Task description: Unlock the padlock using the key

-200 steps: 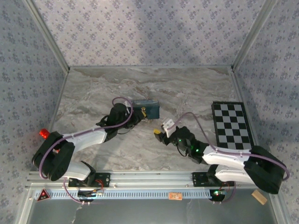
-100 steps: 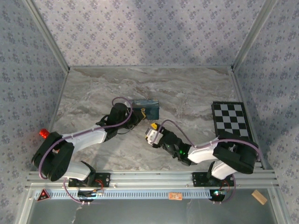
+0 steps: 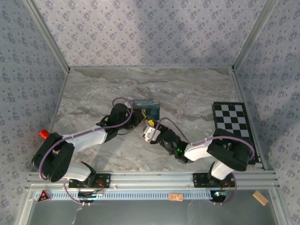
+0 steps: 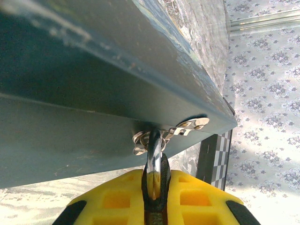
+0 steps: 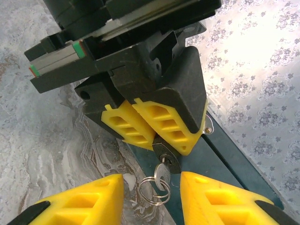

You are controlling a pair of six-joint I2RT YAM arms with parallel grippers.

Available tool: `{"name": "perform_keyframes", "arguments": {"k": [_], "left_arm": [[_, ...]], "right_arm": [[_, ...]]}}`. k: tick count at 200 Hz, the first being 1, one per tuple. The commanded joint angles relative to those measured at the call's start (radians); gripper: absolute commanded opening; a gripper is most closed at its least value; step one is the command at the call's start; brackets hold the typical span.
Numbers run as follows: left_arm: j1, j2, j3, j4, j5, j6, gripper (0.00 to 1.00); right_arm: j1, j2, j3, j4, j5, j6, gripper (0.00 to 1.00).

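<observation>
Left gripper [image 5: 157, 133] clamped on padlock [image 5: 165, 154]. Padlock's shackle [image 4: 153, 157] passes through hasp on blue box [image 4: 93, 93]. Key [image 5: 162, 173] with ring sticks out of padlock's end. Right gripper [image 5: 151, 183] gapes either side of key, fingers clear of it.

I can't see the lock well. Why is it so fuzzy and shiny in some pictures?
Left wrist view: the blue box sits too close, so it blurs, and the padlock hoop glints. Right wrist view: the wall is washed out by bright light, but the key is fairly sharp.
</observation>
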Motion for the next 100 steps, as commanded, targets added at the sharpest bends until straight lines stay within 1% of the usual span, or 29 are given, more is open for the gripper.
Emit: {"name": "perform_keyframes", "arguments": {"k": [1,57,100], "left_arm": [[-0.004,-0.036,0.007,-0.002,0.011,-0.007,0.0],[-0.011,-0.035,0.009,0.002,0.009,-0.009,0.0],[-0.01,-0.041,0.006,-0.003,0.008,-0.009,0.0]], "right_arm": [[-0.01,0.009,0.022,0.019,-0.009,-0.002,0.38],[-0.012,0.052,0.034,0.032,0.008,-0.006,0.36],[-0.013,0.074,0.048,0.042,0.033,-0.005,0.32]]}}
